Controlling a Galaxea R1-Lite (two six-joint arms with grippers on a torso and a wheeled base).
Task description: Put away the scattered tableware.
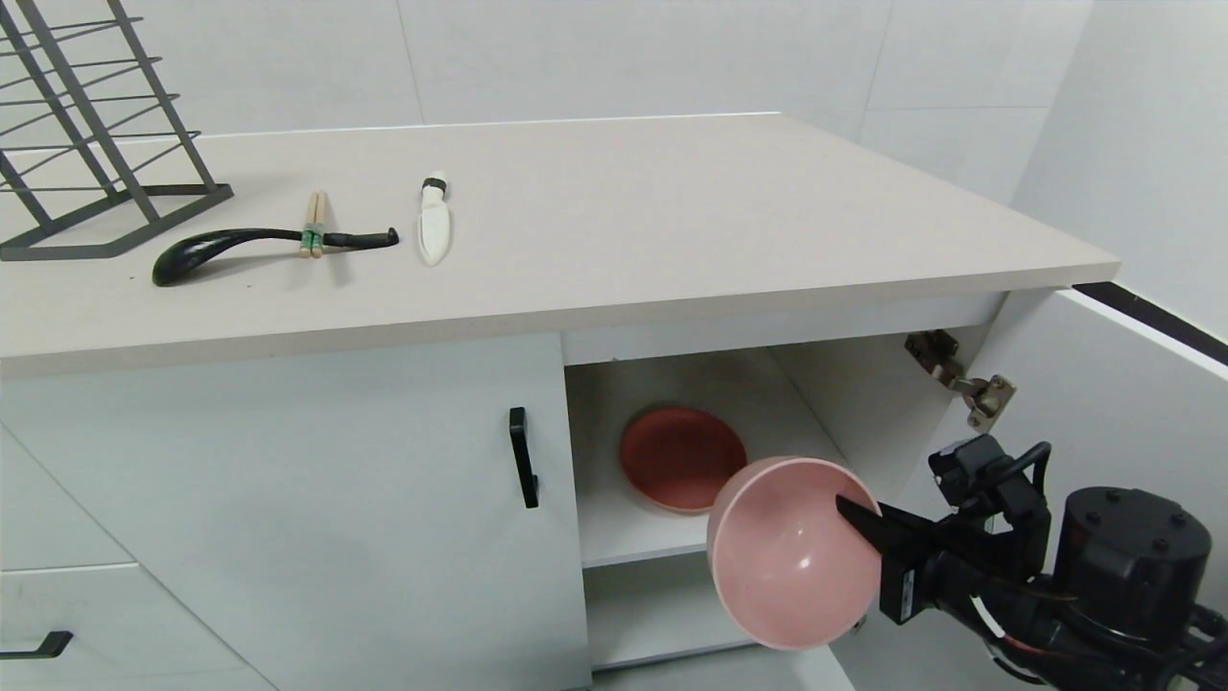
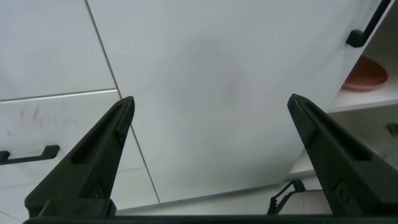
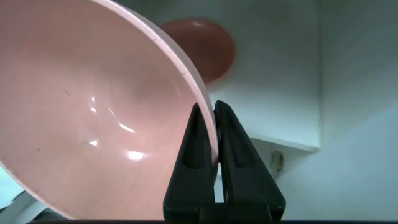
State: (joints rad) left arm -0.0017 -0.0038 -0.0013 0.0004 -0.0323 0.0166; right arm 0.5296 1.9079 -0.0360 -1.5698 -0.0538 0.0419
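Pink and glossy, a bowl (image 1: 791, 552) (image 3: 93, 112) hangs tipped on its side at about five o'clock in the head view, in front of the open cupboard, its rim pinched between the closed black fingers of the right gripper (image 1: 849, 509) (image 3: 208, 115), one finger inside the rim and one outside. At roughly eleven o'clock from the bowl, a red plate (image 1: 681, 456) (image 3: 205, 43) (image 2: 365, 74) lies flat on the upper shelf (image 1: 614, 537) inside the cupboard, apart from the bowl. The cupboard's right door (image 1: 1103, 413) stands swung open at three o'clock, a metal hinge (image 1: 959, 379) showing at its top corner; the left door (image 1: 384, 499) is closed, with a black handle (image 1: 521, 470) near its edge. Above, at about ten o'clock, a pale countertop (image 1: 672, 211) carries a black ladle (image 1: 192, 254) with a pair of chopsticks (image 1: 313, 238) lying across its handle, and a white knife (image 1: 434, 226) just beside them toward three o'clock. A dark wire rack (image 1: 86, 125) stands on the counter's far corner at ten o'clock, near the ladle's bowl end. The left gripper (image 2: 208, 109) faces the closed white cupboard front with its fingers spread wide and nothing between them; a drawer pull (image 2: 28, 154) (image 1: 34, 645) shows on the drawer front at eight o'clock.
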